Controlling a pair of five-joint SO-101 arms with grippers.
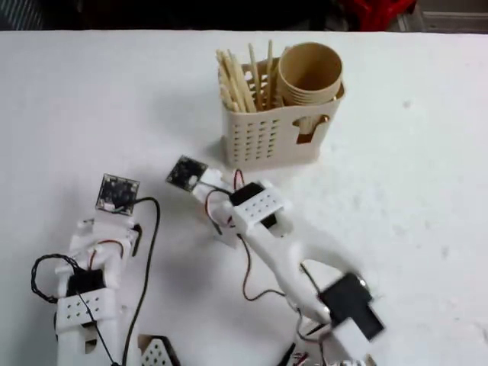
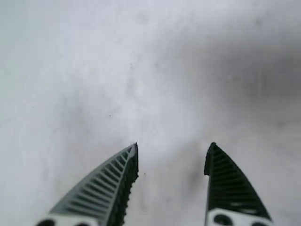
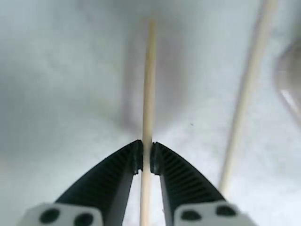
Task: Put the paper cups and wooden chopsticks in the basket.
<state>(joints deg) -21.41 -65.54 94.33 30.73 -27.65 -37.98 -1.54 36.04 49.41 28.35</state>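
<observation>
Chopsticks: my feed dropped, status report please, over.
Right gripper shut on a chopstick. Left gripper open above the table. Second chopstick alongside, apart. Basket holds cups and more chopsticks.

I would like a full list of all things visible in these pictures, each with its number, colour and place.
table: one, white, under everything
basket: one, cream, perforated, far middle of the table
paper cups: nested stack, number unclear, tan, at the basket's right end in the high view
chopsticks in the basket: several, pale wood, upright at its left end
held chopstick: one, pale wood, in the right gripper
second chopstick: one, pale wood, beside the held one
left gripper: one, black fingers, open, over bare table
right gripper: one, black fingers, shut
</observation>
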